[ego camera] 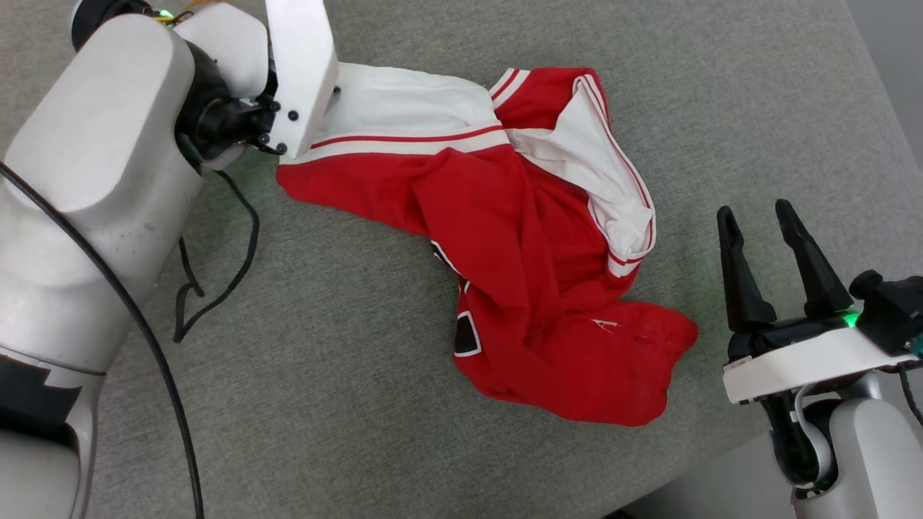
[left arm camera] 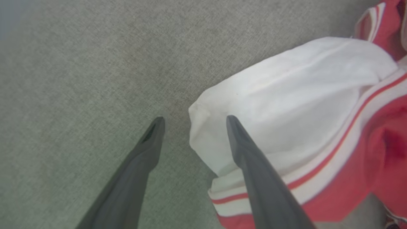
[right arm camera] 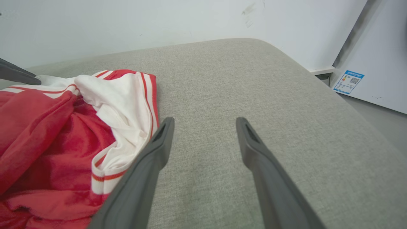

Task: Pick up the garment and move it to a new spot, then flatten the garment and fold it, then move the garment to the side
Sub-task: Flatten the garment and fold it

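The garment (ego camera: pixel 526 238), a red jersey T-shirt with white sleeves and striped trim, lies crumpled on the grey cushion (ego camera: pixel 346 404), a bit of black lettering showing. In the left wrist view my left gripper (left arm camera: pixel 194 119) is open, straddling the edge of one white sleeve (left arm camera: pixel 286 108): one finger hangs over the sleeve, the other over bare fabric. In the head view the left fingers are hidden behind the wrist (ego camera: pixel 299 72). My right gripper (ego camera: pixel 753 213) stands open to the right of the garment, apart from it, and nothing sits between its fingers (right arm camera: pixel 159 143).
A black cable (ego camera: pixel 216 288) loops over the cushion by my left arm. The cushion's right edge (right arm camera: pixel 365 114) drops to a floor. A white wall (right arm camera: pixel 127 22) stands behind, and a white panel with a blue label (right arm camera: pixel 348 81) at the right.
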{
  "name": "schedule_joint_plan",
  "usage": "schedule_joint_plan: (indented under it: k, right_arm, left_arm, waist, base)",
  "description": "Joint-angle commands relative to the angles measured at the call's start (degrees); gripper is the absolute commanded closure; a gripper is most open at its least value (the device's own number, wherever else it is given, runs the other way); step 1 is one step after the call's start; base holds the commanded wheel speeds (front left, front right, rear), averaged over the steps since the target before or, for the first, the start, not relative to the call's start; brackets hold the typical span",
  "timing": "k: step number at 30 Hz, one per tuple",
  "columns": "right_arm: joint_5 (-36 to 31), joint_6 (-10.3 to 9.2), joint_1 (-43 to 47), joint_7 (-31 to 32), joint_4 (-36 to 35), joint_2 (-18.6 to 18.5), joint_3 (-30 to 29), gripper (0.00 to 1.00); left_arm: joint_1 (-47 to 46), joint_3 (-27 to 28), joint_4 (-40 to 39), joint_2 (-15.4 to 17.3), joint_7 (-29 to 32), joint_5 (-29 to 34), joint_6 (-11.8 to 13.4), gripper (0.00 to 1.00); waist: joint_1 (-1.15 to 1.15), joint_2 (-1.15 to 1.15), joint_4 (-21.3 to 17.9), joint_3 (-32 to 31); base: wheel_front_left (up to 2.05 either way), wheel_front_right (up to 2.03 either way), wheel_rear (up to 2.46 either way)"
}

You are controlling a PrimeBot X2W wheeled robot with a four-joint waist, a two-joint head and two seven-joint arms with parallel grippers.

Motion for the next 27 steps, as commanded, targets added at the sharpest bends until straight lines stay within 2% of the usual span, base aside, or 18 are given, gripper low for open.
schedule_joint_plan:
  k: [1, 5, 6, 7, 8, 14, 19, 20, 27]
  right_arm:
    - [0.3, -0.02, -0.69, -0.36, 0.06, 0.34, 0.43, 0.0]
    - [-0.01, -0.02, -0.7, 0.4, 0.93, 0.15, 0.63, 0.0]
    - [-0.17, -0.02, -0.68, 0.5, 1.11, 0.22, 0.57, 0.0]
    - [-0.28, -0.02, -0.67, 0.58, 1.25, 0.31, 0.51, 0.0]
    - [-0.33, -0.02, -0.63, 0.6, 1.36, 0.4, 0.4, 0.0]
    - [-1.19, -0.02, -0.03, 1.57, 1.97, -0.25, -0.87, 0.0]
    - [-2.16, -0.02, 1.15, 3.22, 1.68, -1.28, -2.27, 0.0]
    - [-2.16, -0.02, 1.15, 3.22, 1.68, -1.28, -2.27, 0.0]
    - [-3.51, -0.02, 3.7, 6.64, 0.8, -2.86, -4.45, 0.0]
  left_arm:
    - [-0.94, -1.24, 0.69, 0.43, 0.15, 0.54, -0.05, 0.0]
    - [-0.09, -5.61, 2.25, 1.25, -0.3, 0.36, -0.05, 0.0]
    - [0.26, -6.1, 2.39, 1.21, -0.56, -0.05, -0.06, 0.03]
    - [0.42, -6.26, 2.45, 1.11, -1.17, -0.54, -0.06, 0.85]
    - [0.46, -6.45, 2.3, 1.03, -2.09, -0.9, -0.06, 1.0]
    - [-0.76, -7.03, -1.52, 2.03, -12.4, -3.03, -0.06, 1.0]
    - [-0.37, -6.92, -7.48, 3.62, -21.39, -6.94, -0.06, 1.0]
    - [-0.37, -6.92, -7.48, 3.62, -21.39, -6.94, -0.06, 1.0]
    - [5.25, -7.9, -18.59, 8.89, -31.48, -12.4, -0.06, 1.0]
  waist:
    - [-0.01, 0.0, -0.71, 0.46]
    - [-0.01, 0.0, -1.48, 1.19]
    - [-0.01, 0.0, -1.54, 1.26]
    - [-0.01, 0.0, -1.55, 1.34]
    - [-0.01, 0.0, -1.49, 1.37]
    - [-0.01, 0.0, 0.85, -0.76]
    - [-0.01, 0.0, 5.2, -5.01]
    - [-0.01, 0.0, 5.2, -5.01]
    - [-0.01, 0.0, 12.39, -11.65]
  base:
    - [0.0, 0.0, 0.0]
    - [0.0, 0.0, 0.0]
    - [0.0, 0.0, 0.0]
    - [0.0, 0.0, 0.0]
    - [0.0, 0.0, 0.0]
    - [0.0, 0.0, 0.0]
    - [0.0, 0.0, 0.0]
    - [0.0, 0.0, 0.0]
    - [0.0, 0.0, 0.0]
